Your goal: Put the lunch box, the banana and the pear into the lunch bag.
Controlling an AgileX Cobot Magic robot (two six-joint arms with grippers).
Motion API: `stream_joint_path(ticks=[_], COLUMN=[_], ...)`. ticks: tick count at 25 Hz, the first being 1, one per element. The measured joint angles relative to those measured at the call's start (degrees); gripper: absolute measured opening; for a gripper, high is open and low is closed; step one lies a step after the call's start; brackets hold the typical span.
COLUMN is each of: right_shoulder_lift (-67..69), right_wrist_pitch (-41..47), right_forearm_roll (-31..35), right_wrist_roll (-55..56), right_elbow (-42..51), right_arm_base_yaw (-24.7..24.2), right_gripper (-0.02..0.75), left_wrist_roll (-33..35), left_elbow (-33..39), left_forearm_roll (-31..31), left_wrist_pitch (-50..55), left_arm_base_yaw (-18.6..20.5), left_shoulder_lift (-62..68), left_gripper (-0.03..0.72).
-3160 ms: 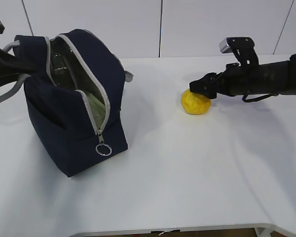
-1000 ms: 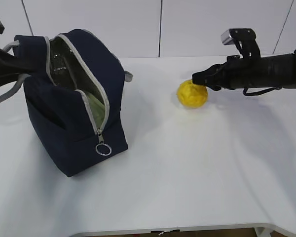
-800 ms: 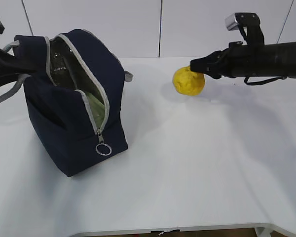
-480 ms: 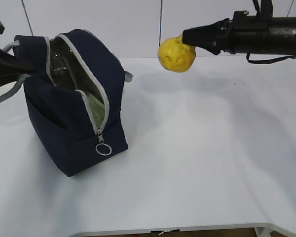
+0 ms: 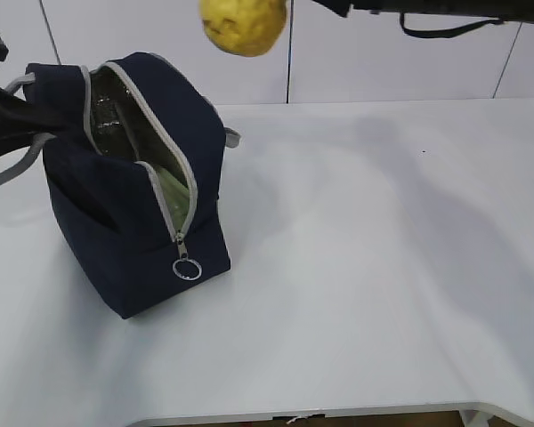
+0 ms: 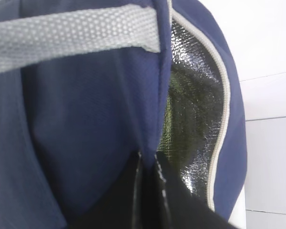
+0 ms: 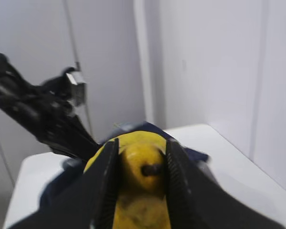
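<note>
The navy lunch bag point(image 5: 129, 209) stands at the left of the table with its zipper open and its silver lining point(image 6: 195, 95) showing. A pale green lid, the lunch box point(image 5: 173, 191), shows inside it. My left gripper point(image 6: 150, 164) is shut on the bag's navy rim beside the grey strap point(image 6: 71, 33). The yellow pear point(image 5: 243, 22) hangs high in the air, above and a little right of the bag's opening. My right gripper point(image 7: 142, 164) is shut on the pear point(image 7: 138, 191), its dark stem between the fingers. The banana is out of view.
The right arm point(image 5: 427, 7) crosses the top edge of the exterior view. The left arm point(image 5: 0, 111) sits at the far left by the bag. A metal ring pull point(image 5: 186, 269) hangs at the bag's front corner. White wall panels stand behind the table point(image 5: 383, 267).
The right gripper has lifted the pear off the table and carried it up and to the left, to above the bag. The left gripper and the bag have not moved.
</note>
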Motion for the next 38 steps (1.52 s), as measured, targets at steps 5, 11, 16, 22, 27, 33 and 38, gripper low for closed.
stream_joint_path(ticks=[5,11,16,22,27,33,38], right_shoulder_lift=[0.0,0.1,3.3,9.2,12.3,12.5,12.5], right_wrist_pitch=[-7.8,-22.4,-27.0,-27.8,-27.8,-26.5,-25.9], right_forearm_roll=[-0.5,-0.3,1.2,1.4,1.7,1.8,1.8], right_wrist_roll=[-0.4,-3.4,-5.4,-5.5,-5.6,-5.6,-5.6], right_elbow=[-1.2,-1.3,-1.3,-1.3,-1.8,-1.9,-1.9], right_arm_base_yaw=[7.6,15.2,18.5,18.8,18.8,18.8,18.8], right_gripper=[0.242,0.242,0.242,0.242,0.242,0.242,0.293], left_wrist_roll=[0.0,0.0,0.0,0.0,0.0,0.0,0.0], left_elbow=[0.0,0.0,0.0,0.0,0.0,0.0,0.0], left_forearm_roll=[0.0,0.0,0.0,0.0,0.0,0.0,0.0], left_wrist_pitch=[0.0,0.0,0.0,0.0,0.0,0.0,0.0], left_arm_base_yaw=[0.0,0.0,0.0,0.0,0.0,0.0,0.0], left_shoulder_lift=[0.0,0.0,0.0,0.0,0.0,0.0,0.0], left_gripper=[-0.013,-0.013,-0.013,-0.013,-0.013,-0.013,-0.013])
